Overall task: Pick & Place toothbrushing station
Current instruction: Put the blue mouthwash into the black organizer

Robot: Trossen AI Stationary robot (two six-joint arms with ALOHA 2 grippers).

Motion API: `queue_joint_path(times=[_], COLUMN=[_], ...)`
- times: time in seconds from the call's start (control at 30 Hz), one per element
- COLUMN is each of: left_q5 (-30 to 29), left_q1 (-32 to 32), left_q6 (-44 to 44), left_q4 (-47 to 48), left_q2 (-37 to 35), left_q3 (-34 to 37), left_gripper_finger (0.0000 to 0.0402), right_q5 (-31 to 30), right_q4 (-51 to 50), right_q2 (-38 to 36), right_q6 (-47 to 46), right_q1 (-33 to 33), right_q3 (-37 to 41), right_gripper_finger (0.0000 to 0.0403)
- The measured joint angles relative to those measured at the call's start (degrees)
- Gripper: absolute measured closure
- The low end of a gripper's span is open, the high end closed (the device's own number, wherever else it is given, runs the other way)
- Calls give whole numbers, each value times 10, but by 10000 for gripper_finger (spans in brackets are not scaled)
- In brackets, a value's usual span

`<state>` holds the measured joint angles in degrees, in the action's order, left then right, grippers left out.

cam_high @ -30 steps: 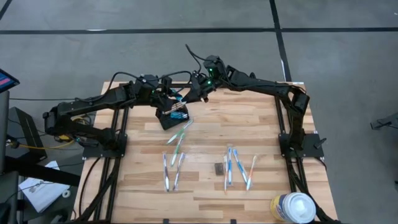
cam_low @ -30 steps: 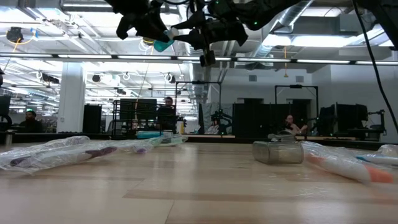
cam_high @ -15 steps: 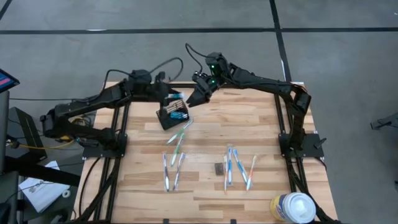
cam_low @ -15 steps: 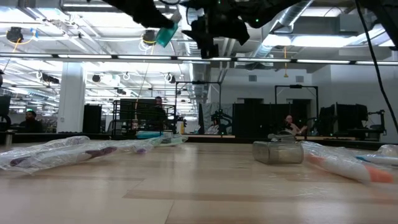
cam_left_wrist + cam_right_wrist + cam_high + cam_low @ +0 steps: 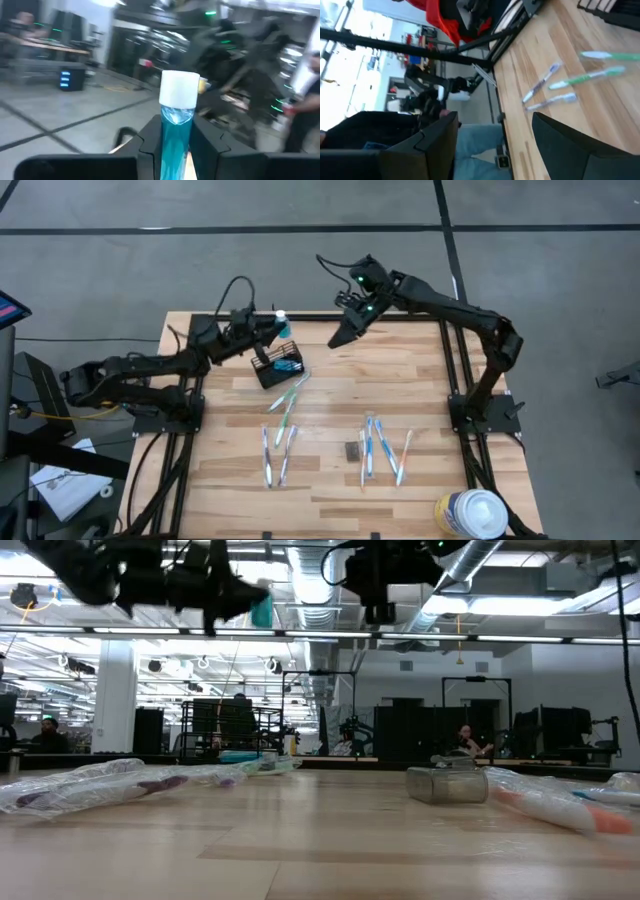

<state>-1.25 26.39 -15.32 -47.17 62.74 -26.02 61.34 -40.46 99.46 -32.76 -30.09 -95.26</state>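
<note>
1. Holding a small clear bottle of blue liquid with a white cap between its two dark fingers (image 5: 150, 145), the left tool (image 5: 272, 326) is raised above the far left part of the desk (image 5: 420, 380). Its fingers are closed onto the bottle's sides, with the cap end sticking out past the fingertips.
2. In the low view the same bottle (image 5: 262, 610) shows as a teal patch at the tip of the left tool (image 5: 240, 595), well above the desk surface.
3. The right tool (image 5: 340, 338) hangs over the far middle edge of the desk, well apart from the left tool. Its fingers (image 5: 570, 140) stand wide apart and hold nothing.
4. The black wire-mesh caddy (image 5: 276, 365) sits on the desk just beside and below the left tool, with slim items standing in it.
5. Loose toothbrushes (image 5: 285, 405) lie on the desk near the caddy. More pieces lie toward the near edge in two groups (image 5: 276, 455) (image 5: 382, 448).
6. A small dark block (image 5: 351, 450) lies between those two groups.
7. A white round canister (image 5: 470, 512) stands at the near right corner.
</note>
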Motion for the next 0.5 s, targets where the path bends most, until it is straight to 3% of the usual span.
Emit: queue_joint_path(times=[0.13, 0.3, 0.5], left_q5=[-69, -122, -174], left_q1=[-18, -57, -101], left_q6=[23, 90, 91], left_q4=[-71, -69, -75], left_q2=[-1, 12, 35], left_q3=[54, 89, 112], left_gripper_finger=[339, 340, 340], right_q5=[-1, 1, 14], right_q4=[-58, -77, -93], right_q2=[-19, -25, -25], right_q6=[54, 103, 157], right_q1=[0, 0, 1], right_q3=[0, 1, 1], right_gripper_finger=[164, 169, 176])
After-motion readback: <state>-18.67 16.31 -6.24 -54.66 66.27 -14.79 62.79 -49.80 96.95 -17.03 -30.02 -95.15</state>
